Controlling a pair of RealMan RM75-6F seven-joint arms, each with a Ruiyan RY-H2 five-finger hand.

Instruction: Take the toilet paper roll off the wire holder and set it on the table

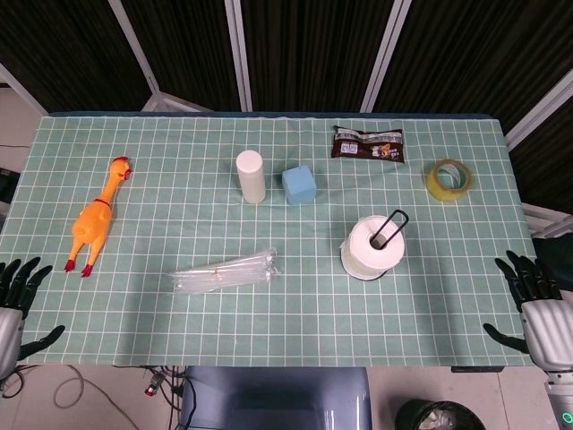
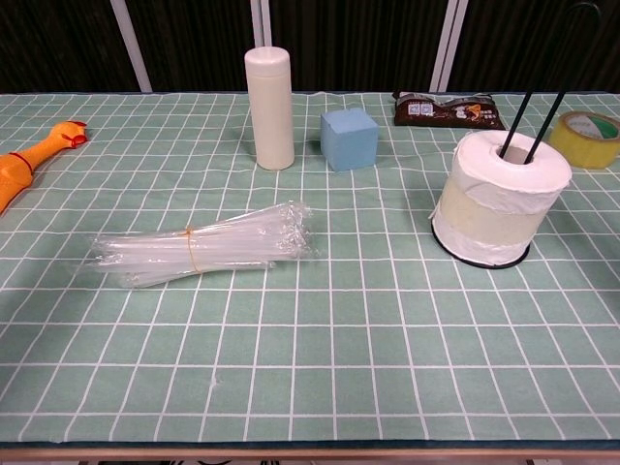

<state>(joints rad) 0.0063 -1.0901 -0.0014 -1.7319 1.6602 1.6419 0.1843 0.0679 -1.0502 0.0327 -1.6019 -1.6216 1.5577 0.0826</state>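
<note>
The white toilet paper roll (image 1: 372,246) (image 2: 498,198) stands upright on the black wire holder (image 1: 388,230) (image 2: 542,80), whose loop rises through its core. It sits right of the table's middle. My left hand (image 1: 12,300) hangs at the table's near left corner with fingers spread and nothing in it. Off the near right corner, my right hand (image 1: 535,301) is likewise spread and empty, well to the right of the roll. Neither hand shows in the chest view.
On the green checked cloth lie a rubber chicken (image 1: 97,215), a bundle of clear straws (image 1: 226,270), a cream cylinder bottle (image 1: 250,176), a blue cube (image 1: 300,184), a dark snack packet (image 1: 368,143) and a yellow tape roll (image 1: 448,179).
</note>
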